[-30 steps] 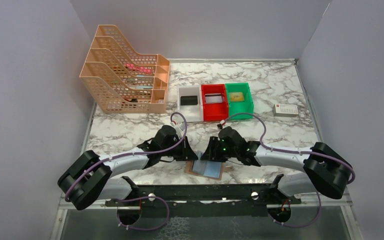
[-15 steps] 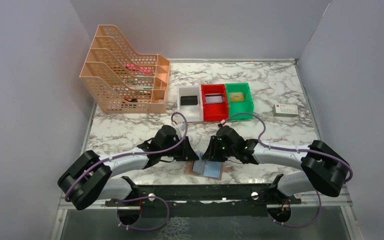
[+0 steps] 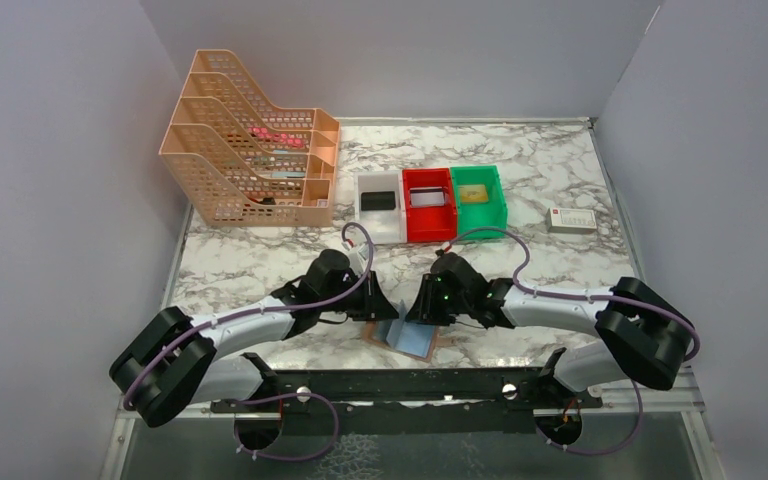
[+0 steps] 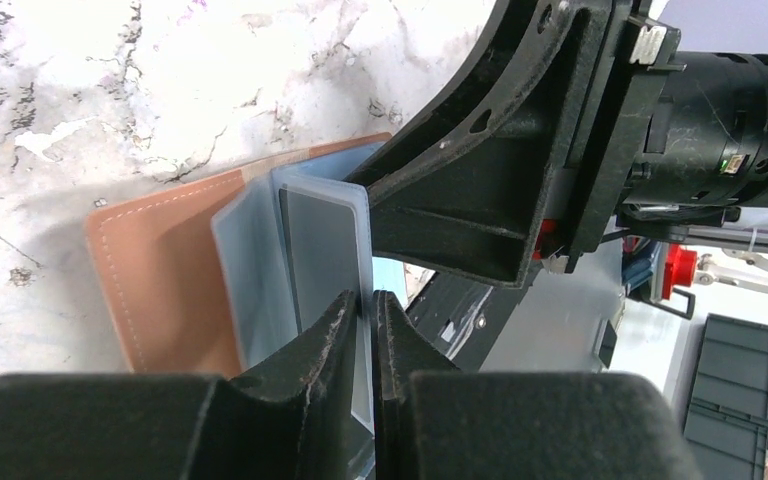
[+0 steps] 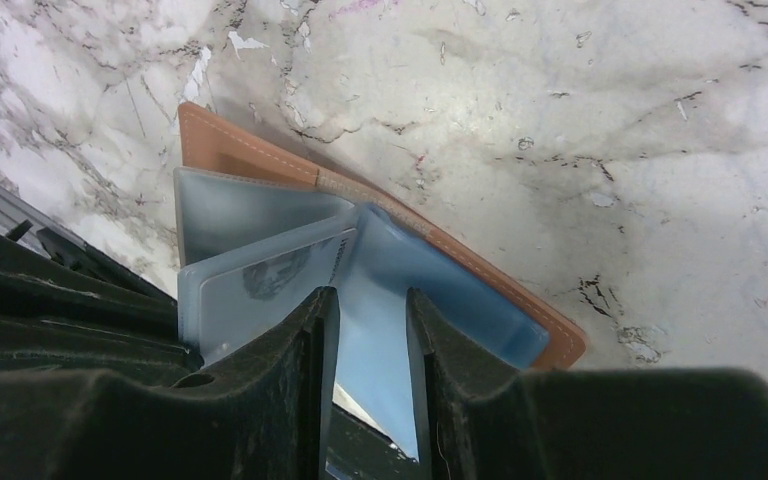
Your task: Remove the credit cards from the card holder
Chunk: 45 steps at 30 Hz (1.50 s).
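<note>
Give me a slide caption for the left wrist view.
Left gripper pinches a pale blue inner panel of the tan leather folding card holder.

Robot lab cell: grey partition walls [image 3: 410,50], marble-print table [image 3: 560,165], black mounting rail [image 3: 400,384].

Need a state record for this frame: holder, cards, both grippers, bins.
card holder: lying open on the table, pale blue panels raised
credit cards: one seen through a panel sleeve, not yet out
left gripper: shut on a panel edge of the holder
right gripper: open, jaws over another panel, nothing between them
white bin, red bin, green bin: side by side beyond the arms
</note>
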{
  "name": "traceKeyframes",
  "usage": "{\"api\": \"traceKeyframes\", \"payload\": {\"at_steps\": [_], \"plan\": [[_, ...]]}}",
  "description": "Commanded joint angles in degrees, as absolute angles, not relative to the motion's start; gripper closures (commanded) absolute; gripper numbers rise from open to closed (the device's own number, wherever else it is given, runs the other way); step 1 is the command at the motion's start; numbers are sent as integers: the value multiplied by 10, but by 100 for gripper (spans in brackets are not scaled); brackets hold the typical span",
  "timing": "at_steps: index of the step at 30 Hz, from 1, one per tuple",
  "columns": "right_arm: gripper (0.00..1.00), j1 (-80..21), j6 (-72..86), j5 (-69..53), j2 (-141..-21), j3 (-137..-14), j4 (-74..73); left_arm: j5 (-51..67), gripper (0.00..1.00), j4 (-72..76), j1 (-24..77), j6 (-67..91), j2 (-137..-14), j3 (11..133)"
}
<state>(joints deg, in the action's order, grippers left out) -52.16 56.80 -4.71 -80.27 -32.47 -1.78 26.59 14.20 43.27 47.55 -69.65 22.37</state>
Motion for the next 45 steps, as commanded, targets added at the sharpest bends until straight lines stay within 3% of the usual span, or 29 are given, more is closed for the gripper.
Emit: {"api": "traceKeyframes", "payload": {"at_steps": [1,8,11,15,28,36,45], "plan": [[64,-525,572,-33,-812,-316,-16,302,85,165,436,468,-707,234],[64,-525,573,-40,-819,-313,-7,303,85,167,436,470,-709,230],[63,-525,573,-38,-814,-310,-5,306,73,167,436,470,-714,231],[60,-525,573,-35,-803,-308,-10,300,67,156,435,464,-714,237],[56,-525,575,-34,-767,-299,-14,278,61,96,437,441,-685,262],[53,-525,577,-44,-756,-290,0,286,79,96,441,437,-692,264],[53,-525,578,-46,-750,-288,0,281,88,89,444,432,-698,266]]}}
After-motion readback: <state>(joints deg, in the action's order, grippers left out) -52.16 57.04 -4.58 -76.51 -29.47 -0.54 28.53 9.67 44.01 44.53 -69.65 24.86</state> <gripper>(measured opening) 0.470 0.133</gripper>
